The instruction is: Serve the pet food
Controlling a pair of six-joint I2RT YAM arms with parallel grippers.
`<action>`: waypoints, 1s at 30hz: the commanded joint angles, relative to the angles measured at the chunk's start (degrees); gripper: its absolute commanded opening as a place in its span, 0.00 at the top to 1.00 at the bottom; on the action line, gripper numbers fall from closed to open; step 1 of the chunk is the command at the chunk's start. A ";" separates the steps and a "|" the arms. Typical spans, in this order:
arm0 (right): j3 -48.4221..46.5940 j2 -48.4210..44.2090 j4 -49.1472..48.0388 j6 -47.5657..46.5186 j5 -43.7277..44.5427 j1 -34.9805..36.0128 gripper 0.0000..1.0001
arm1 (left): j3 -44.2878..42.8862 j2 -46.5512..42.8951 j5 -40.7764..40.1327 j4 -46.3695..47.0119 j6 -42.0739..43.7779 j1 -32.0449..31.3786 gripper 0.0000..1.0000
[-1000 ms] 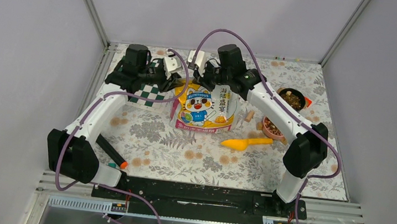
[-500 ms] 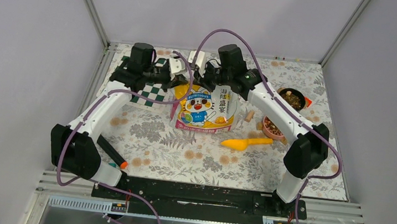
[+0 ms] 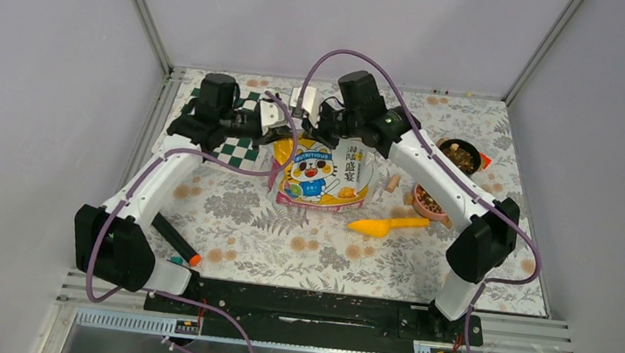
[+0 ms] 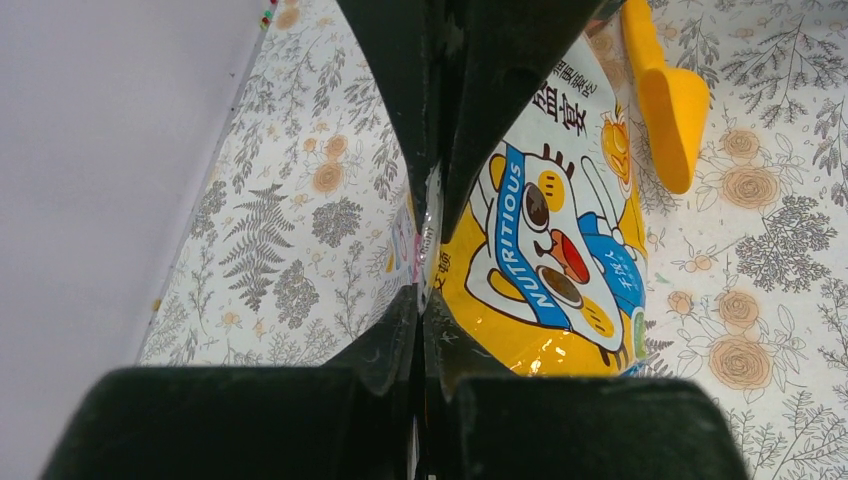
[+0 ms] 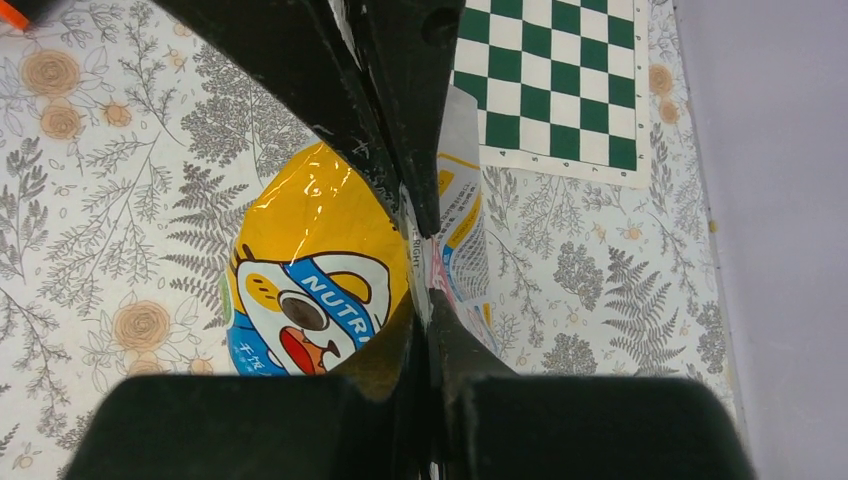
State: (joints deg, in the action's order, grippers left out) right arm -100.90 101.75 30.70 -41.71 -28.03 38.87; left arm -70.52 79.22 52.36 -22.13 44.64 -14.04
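Note:
The glossy yellow pet food bag with the white cat and blue banner stands at the middle back of the table. My left gripper is shut on its top left edge. My right gripper is shut on its top edge just to the right. In the left wrist view my gripper pinches the bag seam. In the right wrist view my gripper pinches the bag edge. A pink bowl at the right holds brown kibble.
A yellow scoop lies right of the bag and shows in the left wrist view. A dark bowl of tan pieces sits at the far right. A green checked board lies left of the bag. A black marker lies front left.
My left gripper has shut on the bag's top left edge. The bag is in about the same place. My right gripper keeps its hold.

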 commanded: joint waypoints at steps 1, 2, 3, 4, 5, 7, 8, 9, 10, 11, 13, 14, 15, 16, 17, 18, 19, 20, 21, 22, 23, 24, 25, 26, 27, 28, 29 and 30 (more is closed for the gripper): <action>2.58 -7.72 12.63 -2.51 16.53 -8.05 1.00 | 1.47 -3.76 -6.34 -1.30 1.21 8.73 1.00; 3.08 -8.37 12.68 -2.91 17.30 -8.55 1.00 | 1.59 -3.76 -6.56 -1.28 1.16 8.97 1.00; 3.53 -9.03 12.64 -3.38 18.19 -9.07 1.00 | 1.61 -3.79 -6.74 -1.27 1.23 9.28 1.00; 4.10 -9.56 12.71 -3.86 18.93 -9.53 1.00 | 1.69 -3.79 -6.86 -1.26 1.18 9.77 1.00; 4.51 -10.12 12.71 -4.38 19.53 -10.01 1.00 | 1.78 -3.92 -6.89 -1.21 1.23 10.08 1.00; 5.19 -11.09 12.75 -5.21 20.02 -11.03 1.00 | 2.02 -4.25 -6.83 -1.07 1.05 10.72 1.00; 5.45 -11.56 12.70 -5.51 20.28 -11.41 1.00 | 2.17 -4.46 -6.68 -0.87 0.98 10.97 1.00; 5.64 -11.84 12.78 -5.70 20.54 -11.71 0.99 | 2.22 -4.57 -6.62 -0.82 0.96 11.16 1.00; 5.75 -12.02 12.74 -5.86 20.62 -12.00 0.98 | 2.32 -4.72 -6.59 -0.81 0.93 11.29 1.00; 5.84 -12.28 12.77 -5.96 20.61 -12.07 0.97 | 2.37 -4.77 -6.65 -0.81 0.92 11.48 1.00; 5.98 -12.49 12.73 -6.02 20.55 -12.25 0.96 | 2.63 -4.83 -6.68 -0.82 0.94 11.72 1.00; 6.05 -12.62 12.73 -6.06 20.64 -12.31 0.96 | 2.82 -5.00 -6.99 -0.82 0.92 11.87 1.00; 6.14 -12.71 12.64 -6.08 20.57 -12.41 0.96 | 3.01 -5.15 -7.19 -0.81 1.02 12.11 1.00; 6.15 -12.84 12.64 -6.10 20.39 -12.46 0.96 | 3.13 -5.28 -7.40 -0.82 0.98 12.35 1.00; 6.11 -12.88 12.70 -6.10 19.82 -12.46 0.97 | 3.18 -5.54 -7.35 -0.83 0.97 12.78 1.00; 6.01 -12.79 12.65 -5.99 18.80 -12.46 0.97 | 3.19 -5.84 -7.30 -0.81 1.01 13.27 1.00; 5.80 -12.72 12.68 -5.81 17.43 -12.42 0.97 | 3.17 -6.26 -7.18 -0.83 0.84 13.85 1.00; 5.58 -12.60 12.65 -5.48 16.09 -12.46 0.98 | 3.16 -6.62 -7.10 -0.75 0.65 13.99 1.00; 5.22 -12.37 12.63 -5.03 14.54 -12.40 0.99 | 3.15 -7.18 -7.08 -0.75 0.55 14.64 1.00; 4.74 -12.03 12.63 -4.64 12.93 -12.26 0.99 | 3.08 -7.89 -6.85 -0.70 0.41 15.49 1.00; 4.50 -11.73 12.52 -4.34 11.20 -11.98 0.98 | 2.86 -8.46 -6.54 -0.64 0.12 15.74 1.00; 4.41 -11.46 12.05 -3.97 9.94 -11.39 0.96 | 2.51 -9.18 -5.78 -0.57 -0.38 15.85 1.00; 4.48 -11.22 11.35 -3.65 8.99 -10.68 0.89 | 1.99 -9.45 -4.33 -0.58 -1.01 15.84 1.00; 4.26 -11.00 11.11 -3.33 8.12 -9.81 0.81 | 1.39 -9.67 -2.64 -0.62 -1.67 15.83 1.00; 3.73 -10.77 11.06 -2.95 7.38 -9.04 0.74 | 0.75 -9.65 -0.54 -0.59 -2.61 15.85 1.00; 3.19 -10.49 11.07 -2.60 6.74 -8.45 0.68 | 0.13 -9.51 1.88 -0.56 -3.36 15.75 1.00; 2.60 -10.38 11.05 -2.23 6.32 -8.04 0.61 | -0.60 -9.18 4.04 -0.55 -4.13 15.59 0.95; 2.03 -10.21 11.05 -1.68 6.26 -7.96 0.56 | -1.23 -8.97 5.71 -0.59 -5.07 15.29 0.85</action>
State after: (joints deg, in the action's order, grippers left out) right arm -95.42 94.54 36.34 -45.01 -25.39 32.34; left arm -67.33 73.84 56.42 -25.89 41.85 -2.81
